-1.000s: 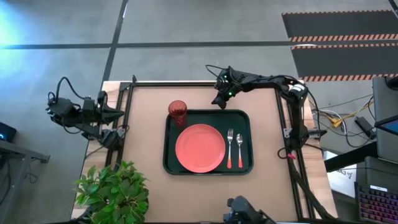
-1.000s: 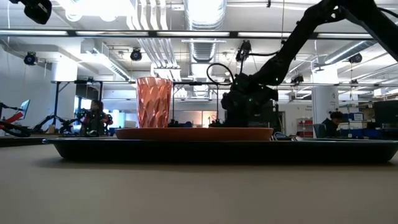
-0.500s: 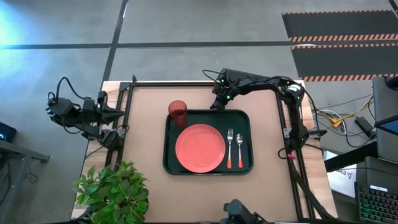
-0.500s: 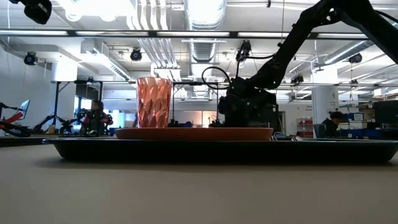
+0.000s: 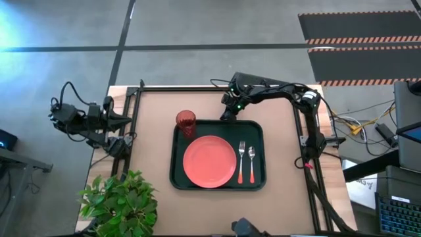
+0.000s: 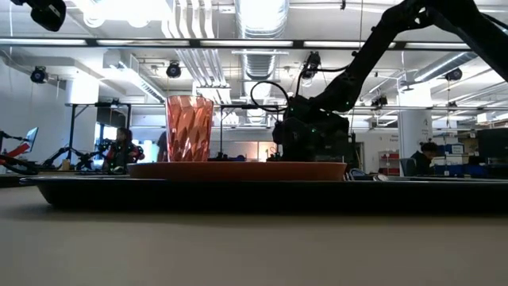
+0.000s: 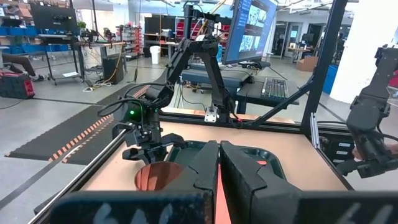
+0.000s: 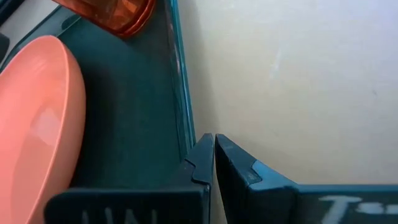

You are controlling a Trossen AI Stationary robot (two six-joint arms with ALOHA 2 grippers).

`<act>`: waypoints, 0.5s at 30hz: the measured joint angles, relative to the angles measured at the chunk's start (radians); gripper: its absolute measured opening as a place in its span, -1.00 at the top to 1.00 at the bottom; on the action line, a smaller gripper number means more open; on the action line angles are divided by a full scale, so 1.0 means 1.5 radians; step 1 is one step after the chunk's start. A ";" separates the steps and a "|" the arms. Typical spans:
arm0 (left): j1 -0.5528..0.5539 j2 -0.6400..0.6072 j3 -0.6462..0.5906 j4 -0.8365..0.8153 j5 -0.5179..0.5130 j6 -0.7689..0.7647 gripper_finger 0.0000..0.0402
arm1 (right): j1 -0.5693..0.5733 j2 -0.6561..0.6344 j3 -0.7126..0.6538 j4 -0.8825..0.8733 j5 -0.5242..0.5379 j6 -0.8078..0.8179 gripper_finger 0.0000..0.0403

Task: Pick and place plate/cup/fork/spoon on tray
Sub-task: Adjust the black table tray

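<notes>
Tray: dark green-black, lying at the middle of the tabletop, carrying all four items.

Plate: salmon-orange, sitting flat in the tray's centre-left.

Cup: red-brown tumbler, standing upright in the tray's 11 o'clock corner, just beside the plate's rim.

Fork and spoon: lying side by side at the plate's 3 o'clock, handles pointing toward 6 o'clock, the spoon on the outer side.

Right fingers: pressing together with nothing between them, resting against the tray's rim at its 1 o'clock edge; whether they are pinching the rim cannot be told.

Left fingers: closed on nothing, hanging off the tabletop's 9 o'clock side, well apart from the tray.

Potted plant: standing at the tabletop's 7 o'clock corner.
</notes>
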 joint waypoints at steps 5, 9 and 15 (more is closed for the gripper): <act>0.000 0.000 0.000 0.000 0.000 -0.010 1.00 | -0.004 -0.003 0.000 0.002 -0.003 0.001 0.96; 0.000 0.004 -0.009 0.002 -0.001 -0.021 1.00 | -0.008 -0.026 0.014 0.002 -0.025 -0.002 0.96; 0.000 0.026 -0.044 0.041 -0.040 -0.023 1.00 | -0.003 -0.126 0.066 0.000 -0.043 -0.010 0.96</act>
